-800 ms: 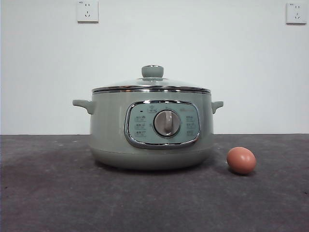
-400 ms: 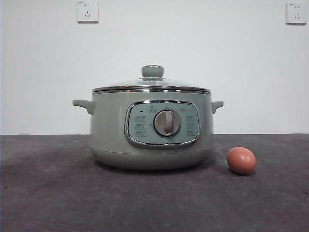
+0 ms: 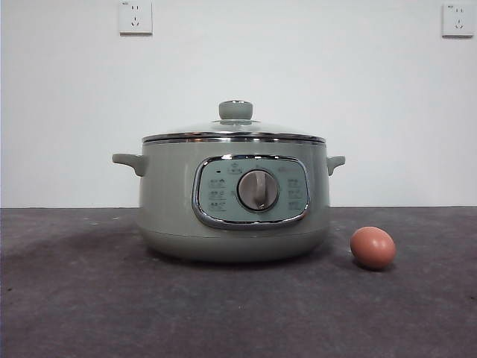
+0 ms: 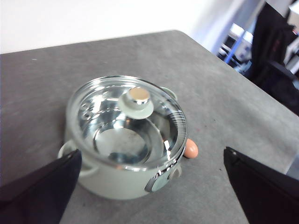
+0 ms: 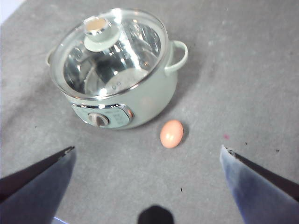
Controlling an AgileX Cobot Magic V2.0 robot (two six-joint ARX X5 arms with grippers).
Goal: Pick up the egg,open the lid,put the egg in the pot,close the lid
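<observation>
Front view: the pot [image 3: 234, 198] is seen standing on the dark table [image 3: 74, 298], with the lid [image 3: 234, 128] seated on its rim and the knob [image 3: 235, 110] upright on top. The egg [image 3: 373, 247] is laid on the table just beside the pot, apart from it, on the side of the pot's short handle [image 3: 335, 162]. Two wall sockets [image 3: 135, 16] are fixed high on the white wall behind the pot. No arm is shown in this view.

From the left wrist, the pot [image 4: 122, 144] and the closed lid [image 4: 126, 123] are seen from above, with the egg [image 4: 190, 149] partly hidden behind the pot's edge. The left gripper [image 4: 154, 186] is held above the table with its jaws spread wide and nothing between them; the pot lies well apart from its fingers [image 4: 42, 186].

From the right wrist, the egg [image 5: 171, 134] is seen near the pot [image 5: 122, 79], beside the dial. The right gripper [image 5: 149, 179] is likewise held wide open and empty, well above the egg, which lies between the lines of its two fingers [image 5: 257, 182], untouched
</observation>
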